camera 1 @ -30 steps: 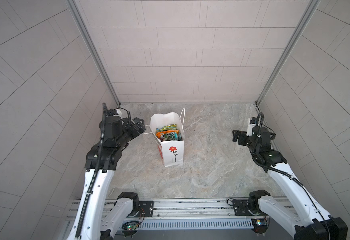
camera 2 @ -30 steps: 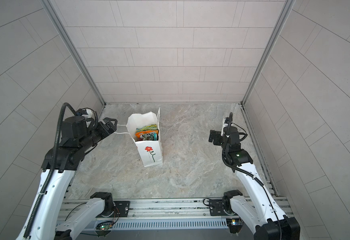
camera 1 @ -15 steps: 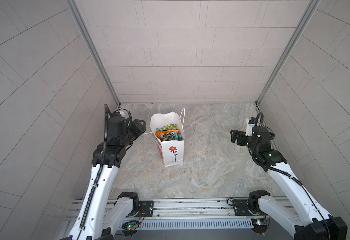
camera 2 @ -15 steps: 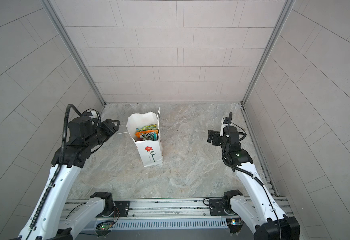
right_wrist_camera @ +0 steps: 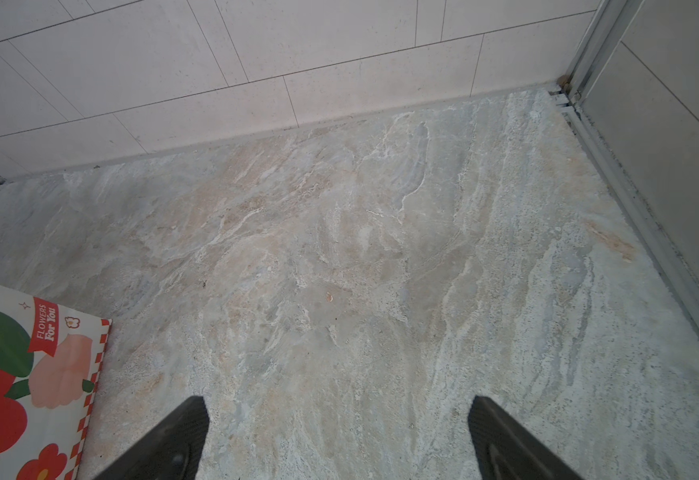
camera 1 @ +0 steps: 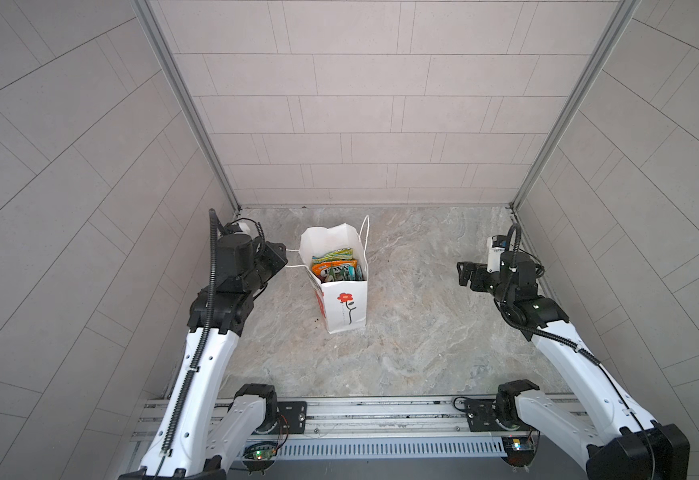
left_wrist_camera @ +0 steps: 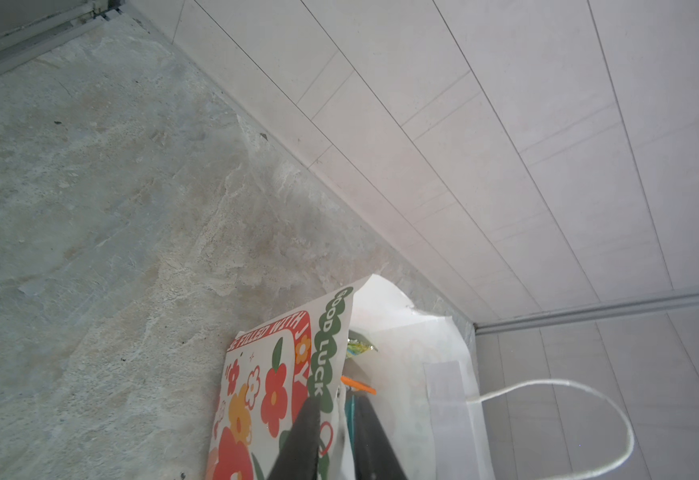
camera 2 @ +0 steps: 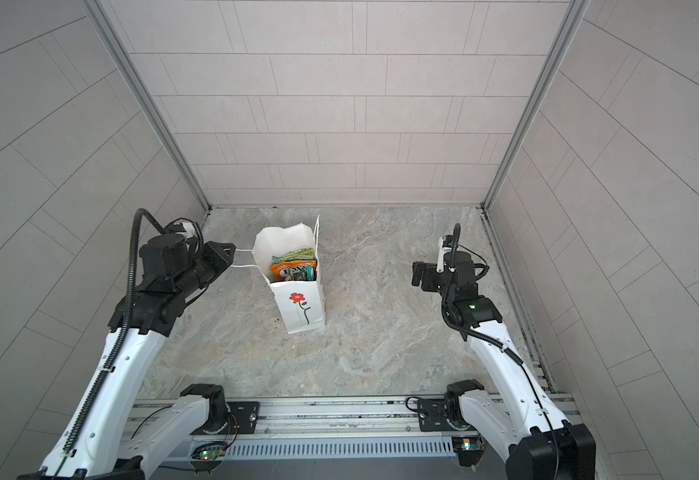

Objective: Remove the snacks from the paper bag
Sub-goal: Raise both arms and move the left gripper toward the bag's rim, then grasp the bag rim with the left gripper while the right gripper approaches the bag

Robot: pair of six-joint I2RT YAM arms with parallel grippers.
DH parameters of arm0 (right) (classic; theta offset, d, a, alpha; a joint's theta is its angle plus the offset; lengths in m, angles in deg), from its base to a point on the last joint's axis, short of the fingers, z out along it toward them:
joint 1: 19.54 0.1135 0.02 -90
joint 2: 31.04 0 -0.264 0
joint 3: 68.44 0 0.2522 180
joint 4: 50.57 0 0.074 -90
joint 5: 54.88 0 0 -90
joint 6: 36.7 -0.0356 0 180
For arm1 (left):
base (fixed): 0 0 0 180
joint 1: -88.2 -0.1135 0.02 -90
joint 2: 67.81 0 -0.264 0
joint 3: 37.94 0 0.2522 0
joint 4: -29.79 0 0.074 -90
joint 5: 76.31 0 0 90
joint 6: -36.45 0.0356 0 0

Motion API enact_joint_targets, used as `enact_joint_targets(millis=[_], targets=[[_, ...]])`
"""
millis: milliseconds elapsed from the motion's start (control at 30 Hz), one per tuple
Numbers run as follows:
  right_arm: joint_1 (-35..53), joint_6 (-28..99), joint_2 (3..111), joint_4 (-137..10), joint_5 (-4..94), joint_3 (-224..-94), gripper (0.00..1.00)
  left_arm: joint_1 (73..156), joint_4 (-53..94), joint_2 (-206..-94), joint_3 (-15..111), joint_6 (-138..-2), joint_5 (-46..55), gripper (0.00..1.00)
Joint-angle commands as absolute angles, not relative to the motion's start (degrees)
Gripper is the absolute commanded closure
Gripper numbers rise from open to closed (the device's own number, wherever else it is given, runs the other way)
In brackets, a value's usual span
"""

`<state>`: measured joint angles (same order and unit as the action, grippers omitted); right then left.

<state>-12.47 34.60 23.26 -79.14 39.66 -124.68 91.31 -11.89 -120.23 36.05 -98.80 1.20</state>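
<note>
The white paper bag [camera 1: 345, 307] [camera 2: 302, 309] with a red flower stands upright left of centre. Several glossy snacks [camera 1: 335, 268] [camera 2: 293, 266] fill its open top, green-yellow, orange and teal. My left gripper [camera 1: 283, 257] [camera 2: 229, 257] sits just left of the bag's rim, shut on the cord handle [camera 1: 293, 249] that stretches out to it. In the left wrist view the gripper [left_wrist_camera: 336, 401] has its fingers close together in front of the bag [left_wrist_camera: 264, 395] and a snack corner [left_wrist_camera: 358, 347]. My right gripper [camera 1: 462, 274] [camera 2: 416, 274] [right_wrist_camera: 339, 405] is open and holds nothing, far right of the bag [right_wrist_camera: 15, 374].
The second cord handle [camera 1: 366, 232] stands up at the bag's far right corner. Tiled walls close the marble floor [camera 1: 414, 345] at the back and on both sides. The rail with the arm bases [camera 1: 381, 413] runs along the front.
My left gripper's jaws have shut at the bag's left handle, and the left arm has shifted slightly. The bag and the right arm have hardly moved.
</note>
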Motion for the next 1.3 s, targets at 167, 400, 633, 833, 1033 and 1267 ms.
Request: enact_joint_targets(millis=[167, 400, 633, 833, 1033, 1267], targets=[[-12.1, 35.5, 25.2, -78.7, 43.8, -125.0, 0.01, 91.2, -4.9, -120.9, 35.3, -92.6, 2.3, 1.00], [-9.2, 34.3, 30.1, -74.6, 50.2, -124.0, 0.01, 91.2, 0.8, -126.5, 38.6, -84.5, -6.4, 1.00], [2.4, 33.9, 38.2, -69.6, 47.3, -124.2, 0.04, 91.1, 6.6, -135.8, 44.5, -79.0, -18.8, 1.00], [9.7, 30.9, 46.1, -63.4, 46.6, -126.8, 0.22, 91.2, 8.2, -143.2, 51.9, -77.4, -25.2, 1.00], [14.2, 27.0, 53.9, -56.1, 46.5, -129.7, 0.29, 91.2, 8.9, -148.5, 58.1, -77.2, -29.1, 1.00], [17.3, 23.1, 60.9, -49.2, 45.7, -132.4, 0.30, 92.2, 7.4, -154.8, 65.8, -78.7, -31.7, 1.00]])
